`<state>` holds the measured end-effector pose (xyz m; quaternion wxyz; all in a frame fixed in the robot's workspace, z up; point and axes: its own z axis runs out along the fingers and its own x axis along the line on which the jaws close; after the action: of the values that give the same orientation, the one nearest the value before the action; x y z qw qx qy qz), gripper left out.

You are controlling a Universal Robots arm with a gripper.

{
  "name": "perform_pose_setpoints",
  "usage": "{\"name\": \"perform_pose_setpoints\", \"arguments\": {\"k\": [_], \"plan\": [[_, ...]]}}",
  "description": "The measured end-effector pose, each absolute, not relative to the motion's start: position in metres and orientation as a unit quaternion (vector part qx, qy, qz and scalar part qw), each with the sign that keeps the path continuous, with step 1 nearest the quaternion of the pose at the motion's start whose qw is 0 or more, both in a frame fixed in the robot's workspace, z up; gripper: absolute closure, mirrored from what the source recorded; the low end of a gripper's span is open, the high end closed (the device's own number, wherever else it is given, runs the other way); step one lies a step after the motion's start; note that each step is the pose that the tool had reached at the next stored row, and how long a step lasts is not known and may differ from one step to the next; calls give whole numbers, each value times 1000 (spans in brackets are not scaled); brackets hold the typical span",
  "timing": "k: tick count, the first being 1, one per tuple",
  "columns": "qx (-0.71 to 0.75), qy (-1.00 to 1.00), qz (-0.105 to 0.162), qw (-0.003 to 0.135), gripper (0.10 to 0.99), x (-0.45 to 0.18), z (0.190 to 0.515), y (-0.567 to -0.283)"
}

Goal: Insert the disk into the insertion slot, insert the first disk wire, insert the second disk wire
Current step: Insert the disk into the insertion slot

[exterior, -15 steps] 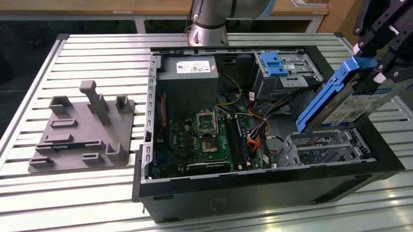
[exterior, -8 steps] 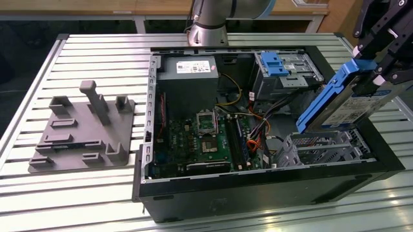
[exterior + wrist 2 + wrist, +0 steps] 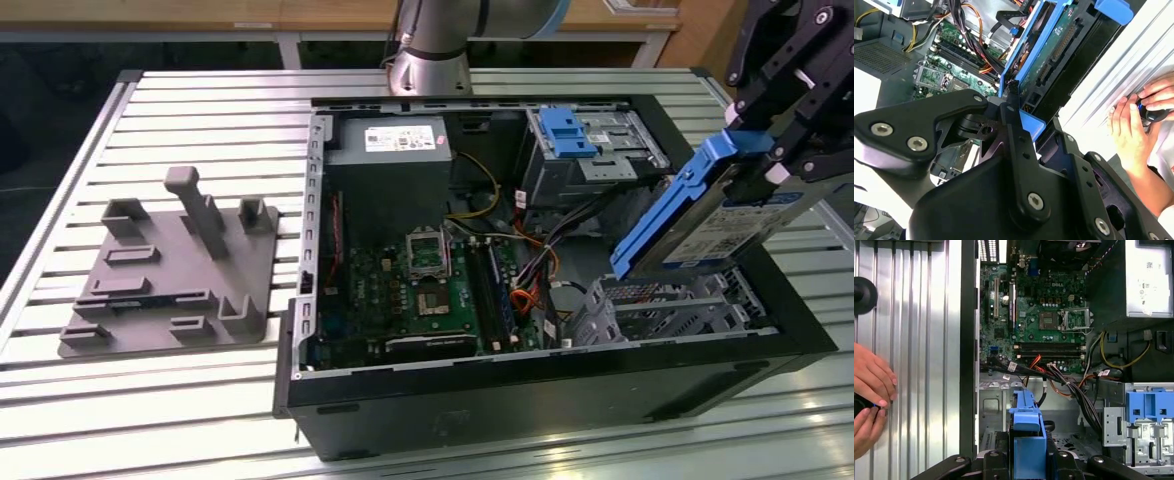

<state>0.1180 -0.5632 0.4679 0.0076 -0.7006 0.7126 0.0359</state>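
On the slatted metal table stands an open computer case; the jaws clamp the disk above it.

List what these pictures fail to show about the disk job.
- End effector: cut off by the exterior view's top and right edges.
- Insertion slot: partly hidden behind the held disk in the exterior view.
- Disk wires: not told apart within the cable bundle in the first wrist view.

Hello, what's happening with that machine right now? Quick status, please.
Gripper shut on the disk. Disk tilted above the insertion slot, not in. Loose wires beside the slot; a person's hands near the computer case.
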Motion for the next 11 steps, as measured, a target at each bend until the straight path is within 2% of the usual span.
{"name": "perform_pose_setpoints", "arguments": {"k": [11], "plan": [[-701, 713, 35, 7, 722, 118, 463, -563]]}}
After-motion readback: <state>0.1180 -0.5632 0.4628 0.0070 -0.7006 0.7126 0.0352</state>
